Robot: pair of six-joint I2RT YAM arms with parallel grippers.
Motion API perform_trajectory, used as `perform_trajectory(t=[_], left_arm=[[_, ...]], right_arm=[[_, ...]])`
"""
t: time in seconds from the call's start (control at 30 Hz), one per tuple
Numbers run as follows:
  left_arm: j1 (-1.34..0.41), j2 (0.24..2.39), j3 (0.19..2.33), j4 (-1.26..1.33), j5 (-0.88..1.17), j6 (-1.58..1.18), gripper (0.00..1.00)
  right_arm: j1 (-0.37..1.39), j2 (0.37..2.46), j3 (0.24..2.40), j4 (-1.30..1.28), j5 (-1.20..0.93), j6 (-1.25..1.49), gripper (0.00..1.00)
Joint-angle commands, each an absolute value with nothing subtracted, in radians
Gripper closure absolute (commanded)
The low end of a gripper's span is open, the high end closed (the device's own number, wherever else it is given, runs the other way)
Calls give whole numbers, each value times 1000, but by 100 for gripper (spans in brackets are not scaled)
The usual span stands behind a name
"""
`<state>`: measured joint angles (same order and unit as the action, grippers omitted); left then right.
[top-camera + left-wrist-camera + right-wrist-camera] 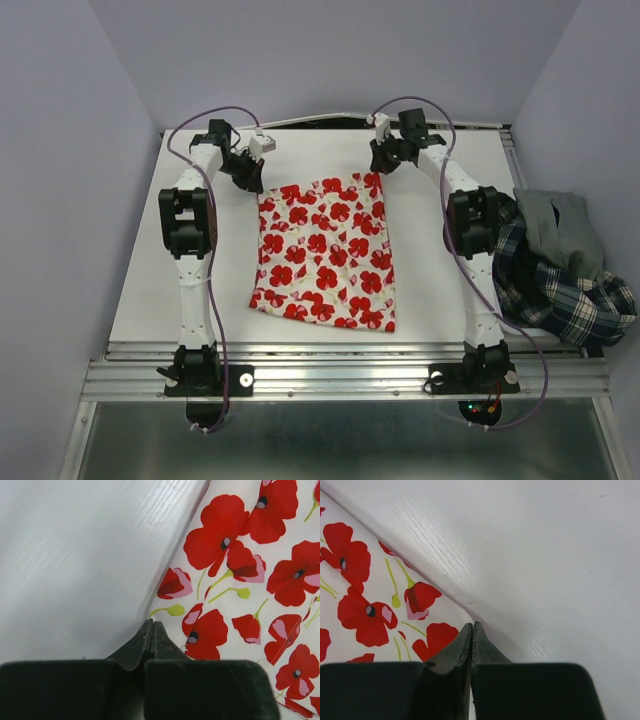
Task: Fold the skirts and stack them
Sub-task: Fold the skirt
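Note:
The white skirt with red blotchy print point(325, 255) lies spread flat on the middle of the white table point(150, 290). My left gripper point(257, 186) is shut at the skirt's far left corner; in the left wrist view its tips point(152, 623) meet the skirt's edge point(240, 580). My right gripper point(379, 167) is shut at the far right corner; in the right wrist view its tips point(472, 625) meet the skirt's corner point(380, 600). A shadow runs along both edges. The grey skirt point(560, 225) and the plaid skirt point(560, 295) lie crumpled together off the table's right side.
Grey walls close in the table on the left, back and right. A metal rail point(340, 375) with both arm bases runs along the near edge. Bare table shows on the left of the printed skirt and beyond it.

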<state>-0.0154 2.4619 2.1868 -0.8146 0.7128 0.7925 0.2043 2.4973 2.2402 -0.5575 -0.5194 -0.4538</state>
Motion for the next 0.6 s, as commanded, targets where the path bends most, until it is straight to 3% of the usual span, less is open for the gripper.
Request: perform_trajectory(t=[0.0,0.33,0.57], left_arm=[[-8,2344,2218,-758,733,750,100],[-9,2206,2198,-663,677,739,100],[-9,2033,2025,-655,657,813,100]], right_arm=[[179,2474,2332,-469,-480,-416,99],[179,2366,2336,-397,-454,-410,99],[179,2211,2237,-383,-477,-423,99]])
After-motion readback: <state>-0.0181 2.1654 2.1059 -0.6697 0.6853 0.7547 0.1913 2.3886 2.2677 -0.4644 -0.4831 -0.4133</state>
